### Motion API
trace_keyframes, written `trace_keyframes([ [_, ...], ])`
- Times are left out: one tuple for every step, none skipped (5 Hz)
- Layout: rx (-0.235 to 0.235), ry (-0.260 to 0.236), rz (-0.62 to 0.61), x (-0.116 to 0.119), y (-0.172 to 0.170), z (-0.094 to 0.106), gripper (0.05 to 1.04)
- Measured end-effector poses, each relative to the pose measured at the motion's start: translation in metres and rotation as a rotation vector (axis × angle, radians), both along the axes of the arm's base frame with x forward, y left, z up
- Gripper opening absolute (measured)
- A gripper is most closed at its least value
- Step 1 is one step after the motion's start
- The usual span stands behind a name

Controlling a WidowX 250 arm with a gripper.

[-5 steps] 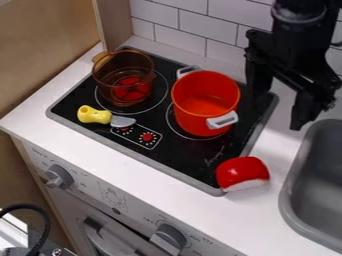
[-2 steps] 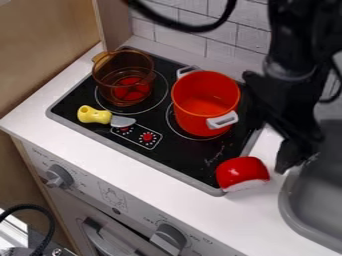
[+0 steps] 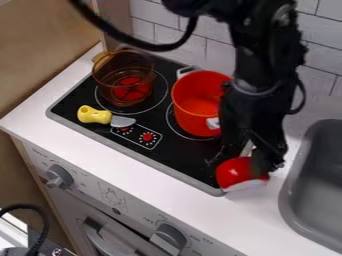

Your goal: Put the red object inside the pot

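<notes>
The gripper (image 3: 250, 155) hangs over the stove's right corner, its fingers apart. One finger overlaps the upper right side of the red object (image 3: 236, 173); whether they touch, I cannot tell. This rounded object, pale along its lower edge, lies at the stove's front right corner, partly on the white counter. On the stove's right half stands the red pot (image 3: 192, 117) with white handles, its right side partly covered by the arm. Left of it is a see-through amber pot (image 3: 120, 75), and red shows through its bottom.
A yellow-handled toy knife (image 3: 95, 115) lies on the black stove top (image 3: 175, 159) in front of the amber pot. The grey sink (image 3: 300, 172) is at the right. A tiled wall (image 3: 157, 32) rises behind, and a black cable arcs over the back of the stove.
From the upper right, the gripper has come down and then left to the red object. The cable has swung in across the top. Pots, knife and red object have stayed put.
</notes>
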State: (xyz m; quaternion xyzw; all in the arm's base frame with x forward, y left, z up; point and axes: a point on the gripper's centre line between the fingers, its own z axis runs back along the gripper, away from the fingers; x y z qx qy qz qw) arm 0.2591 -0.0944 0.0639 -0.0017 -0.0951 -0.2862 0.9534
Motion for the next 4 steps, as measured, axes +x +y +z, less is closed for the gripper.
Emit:
trace_keyframes([
  [-0.009,-0.018,-0.012,0.001,0.008,-0.006,0.999],
  [-0.014,-0.048,-0.024,0.003,0.012,-0.011,0.999],
  [-0.022,-0.064,-0.019,0.003,0.014,-0.015,0.998],
  [-0.026,-0.067,-0.003,0.001,0.014,-0.022,0.999],
])
